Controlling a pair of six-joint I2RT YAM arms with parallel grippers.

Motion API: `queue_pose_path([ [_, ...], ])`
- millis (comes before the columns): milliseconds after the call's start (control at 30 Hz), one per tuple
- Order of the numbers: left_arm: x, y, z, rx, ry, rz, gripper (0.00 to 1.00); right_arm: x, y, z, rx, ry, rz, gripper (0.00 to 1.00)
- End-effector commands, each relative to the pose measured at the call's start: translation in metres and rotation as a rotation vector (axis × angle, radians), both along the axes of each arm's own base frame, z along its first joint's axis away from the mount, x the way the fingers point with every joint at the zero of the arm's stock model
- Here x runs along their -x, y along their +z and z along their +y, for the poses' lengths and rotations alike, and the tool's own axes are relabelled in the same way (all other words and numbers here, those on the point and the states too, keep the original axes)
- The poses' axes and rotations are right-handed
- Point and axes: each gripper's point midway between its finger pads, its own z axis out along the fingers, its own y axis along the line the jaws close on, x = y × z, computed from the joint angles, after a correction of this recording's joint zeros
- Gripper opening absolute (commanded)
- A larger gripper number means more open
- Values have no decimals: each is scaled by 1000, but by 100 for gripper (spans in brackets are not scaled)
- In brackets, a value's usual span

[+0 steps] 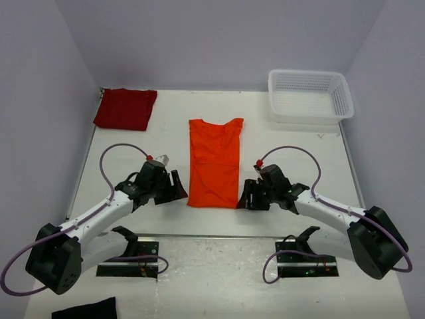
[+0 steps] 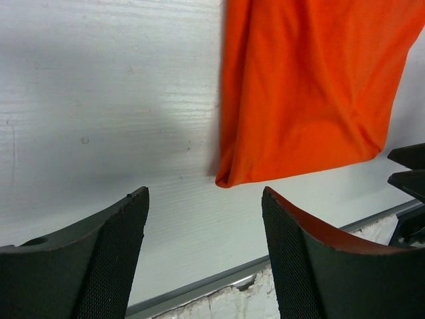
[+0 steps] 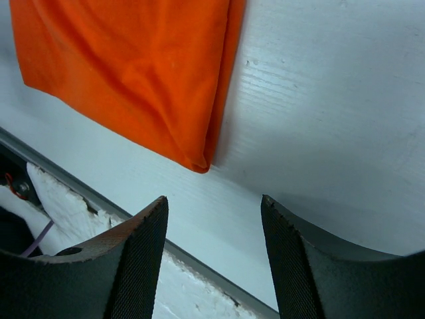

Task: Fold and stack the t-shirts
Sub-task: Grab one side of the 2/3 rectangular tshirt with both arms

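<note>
Left end effector point(image 1: 175, 187) and right end effector point(image 1: 247, 195) both gape empty, so I'd pinch the orange t-shirt point(image 1: 214, 163) at its near corners together, evenly.

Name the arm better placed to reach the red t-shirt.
Left, probably: the red t-shirt lies at the far left corner, on its side; the left gripper is open and empty beside the orange t-shirt.

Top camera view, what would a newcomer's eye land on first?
The bright orange t-shirt grabs the eye first, folded into a long strip at the middle of the white table. The left arm and right arm flank its near end, jaws open and empty. A dark red t-shirt lies folded far left, a white mesh basket far right.
</note>
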Motion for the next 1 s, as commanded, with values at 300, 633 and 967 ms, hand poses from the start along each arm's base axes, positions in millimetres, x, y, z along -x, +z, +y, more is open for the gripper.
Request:
queue_pose_path([
  [300,-12,10,-4,59,-43,-47,71,-8,-22,23,-116,-25,39,59],
  [633,-12,-7,-1,25,-40,-9,70,-7,-37,20,-103,-65,66,54],
  [967,-12,-20,-8,42,-63,17,71,-1,-53,14,-83,-91,96,23],
])
